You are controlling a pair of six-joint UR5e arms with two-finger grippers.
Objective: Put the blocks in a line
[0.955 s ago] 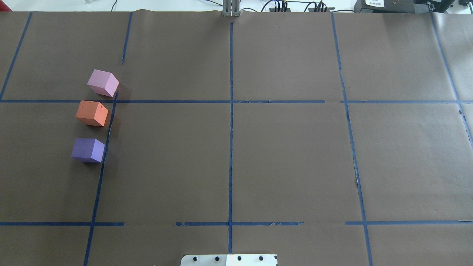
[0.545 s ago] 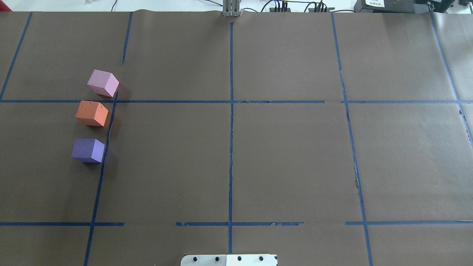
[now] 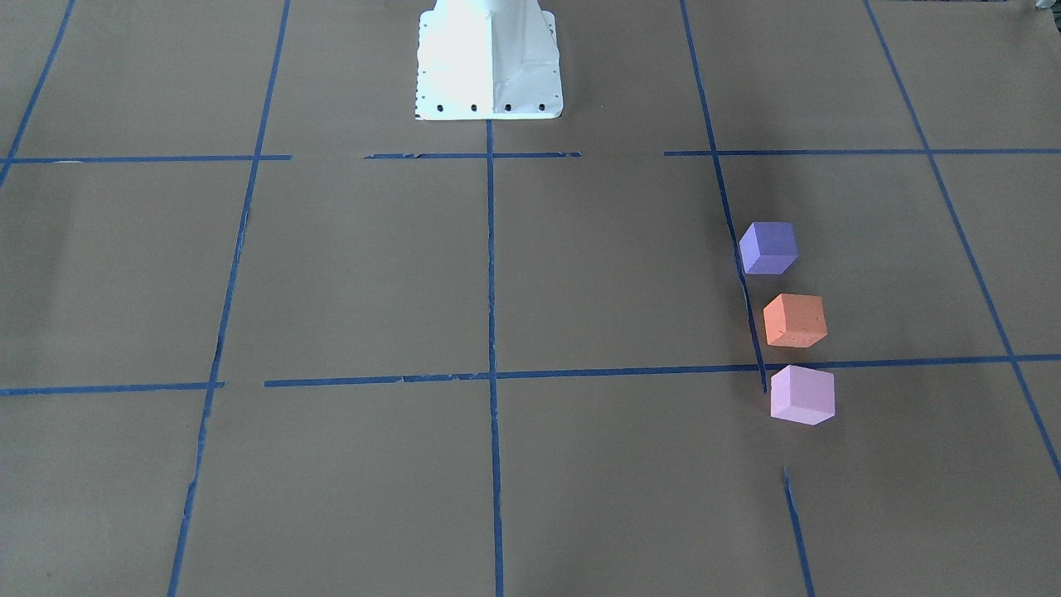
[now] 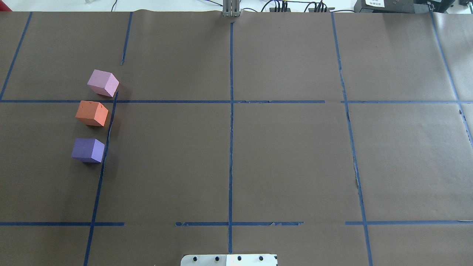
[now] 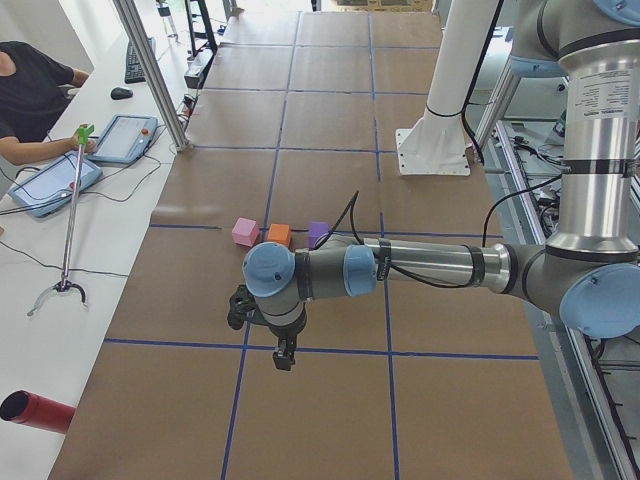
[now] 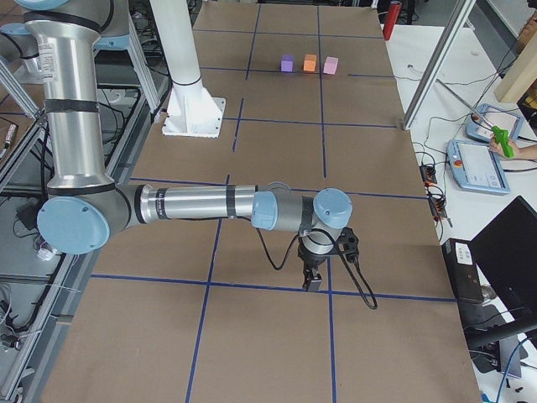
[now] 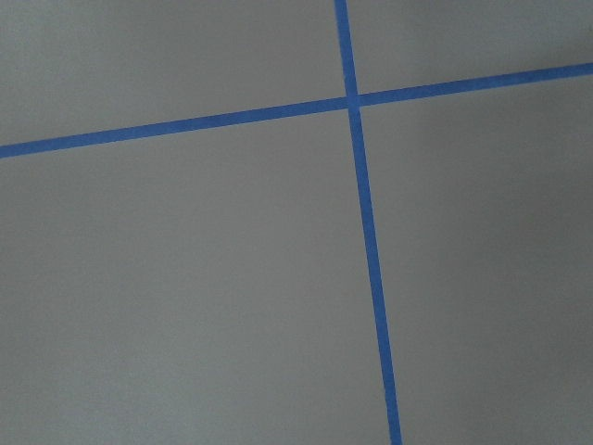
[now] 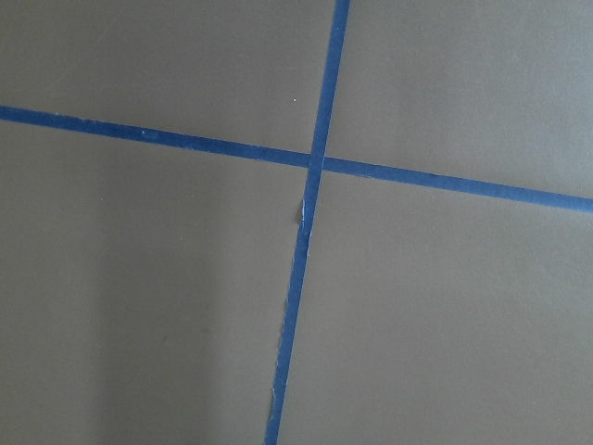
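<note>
Three foam cubes stand in a line on the brown paper at the left of the overhead view: the pale pink-lilac block (image 4: 103, 82) farthest, the orange block (image 4: 91, 113) in the middle, the violet-blue block (image 4: 88, 150) nearest. They also show in the front-facing view: pink-lilac (image 3: 801, 395), orange (image 3: 795, 320), violet-blue (image 3: 768, 247). They stand apart, not touching. My left gripper (image 5: 284, 357) shows only in the exterior left view, my right gripper (image 6: 312, 281) only in the exterior right view; I cannot tell whether either is open or shut. Both hang over the paper, far from the blocks.
Blue tape lines (image 4: 231, 122) grid the brown paper. The white robot base (image 3: 487, 62) stands at the table's near middle. Both wrist views show only paper and a tape crossing (image 7: 353, 100). An operator (image 5: 30, 90) sits at a side desk with tablets.
</note>
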